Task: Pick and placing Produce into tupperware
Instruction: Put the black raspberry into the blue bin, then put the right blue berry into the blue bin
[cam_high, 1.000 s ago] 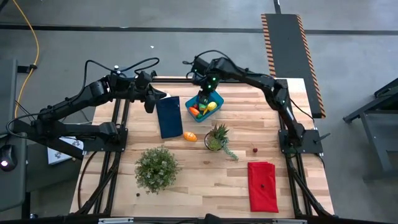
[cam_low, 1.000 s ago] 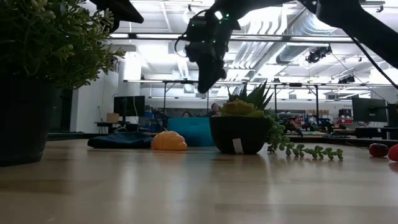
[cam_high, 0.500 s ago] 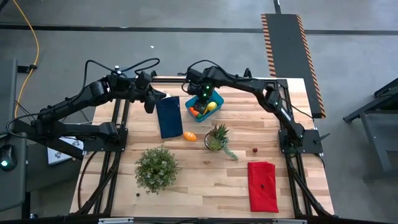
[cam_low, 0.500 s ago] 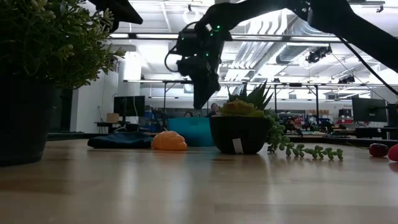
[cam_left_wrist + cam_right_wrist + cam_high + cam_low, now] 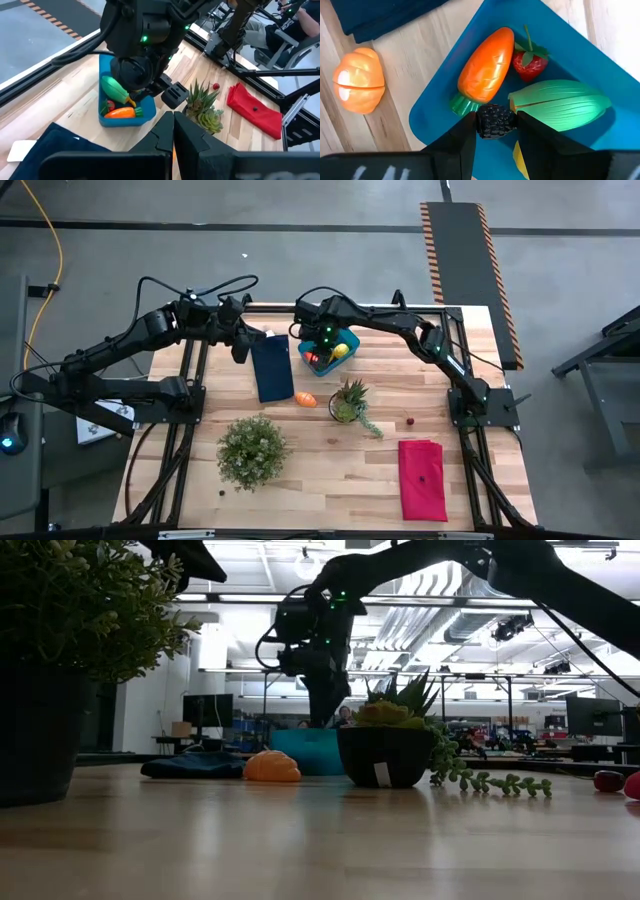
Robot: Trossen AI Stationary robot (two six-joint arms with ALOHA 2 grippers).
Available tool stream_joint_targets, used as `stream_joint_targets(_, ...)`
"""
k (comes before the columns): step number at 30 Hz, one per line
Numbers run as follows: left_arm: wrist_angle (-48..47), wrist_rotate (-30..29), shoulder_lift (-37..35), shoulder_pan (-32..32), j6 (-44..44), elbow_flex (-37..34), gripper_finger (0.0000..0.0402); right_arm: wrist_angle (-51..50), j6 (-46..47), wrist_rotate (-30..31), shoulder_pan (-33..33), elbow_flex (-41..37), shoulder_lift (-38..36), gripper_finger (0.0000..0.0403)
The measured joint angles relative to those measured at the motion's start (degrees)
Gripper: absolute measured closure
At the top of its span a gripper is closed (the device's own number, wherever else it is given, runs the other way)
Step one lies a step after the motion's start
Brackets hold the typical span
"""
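- Since a second ago, moved down: right gripper (image 5: pixel 322 343), from above the tupperware (image 5: pixel 346 338) to lower over it; orange oval (image 5: pixel 306 399) unmoved.
- In the tupperware, seen from the right wrist: carrot (image 5: pixel 487 64) with green top, strawberry (image 5: pixel 529 64) just beside it, green oval (image 5: pixel 559 103) touching neither wall clearly, sliver of yellow below it.
- Clamped between the right gripper's fingers (image 5: pixel 460 145): small dark knobbly berry (image 5: pixel 495 121), held above the tub floor, just beside the carrot's green end.
- Tupperware at about 12 o'clock on the table (image 5: pixel 330 470) in the high view, toward the far edge.
- At 9 o'clock of the tub, touching or nearly so: dark blue cloth (image 5: pixel 272 368), lying flat.
- At 7 o'clock of the tub, on bare wood: orange oval, just off the cloth's corner.
- At 6 o'clock: spiky potted plant (image 5: pixel 347 401); beyond it, at 5 o'clock, small red fruit (image 5: pixel 409 420) and red cloth (image 5: pixel 422 478).
- At 7 o'clock, farther off: bushy potted plant (image 5: pixel 251 450).
- Left gripper (image 5: pixel 240 346) hovering over the cloth's far end, fingers (image 5: pixel 197 140) closed together, nothing between them.
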Motion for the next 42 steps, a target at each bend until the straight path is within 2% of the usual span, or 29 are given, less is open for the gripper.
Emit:
stream_joint_targets(11,-0.1,0.0,0.0,0.0,0.6,0.0,0.0401,0.6,0.5,0.2,0.0,0.0,0.0,0.0284)
stream_joint_targets(23,-0.1,0.0,0.0,0.0,0.8,0.0,0.0401,0.6,0.1,0.2,0.0,0.0,0.0,0.0253)
stream_joint_targets(34,-0.1,0.0,0.0,0.0,0.7,0.0,0.0401,0.7,-0.6,0.1,-0.1,0.0,0.0,0.0251)
stream_joint_targets(42,-0.2,0.0,0.0,0.0,0.7,0.0,0.0401,2.4,-0.9,-1.4,-1.9,0.0,-4.6,0.0251)
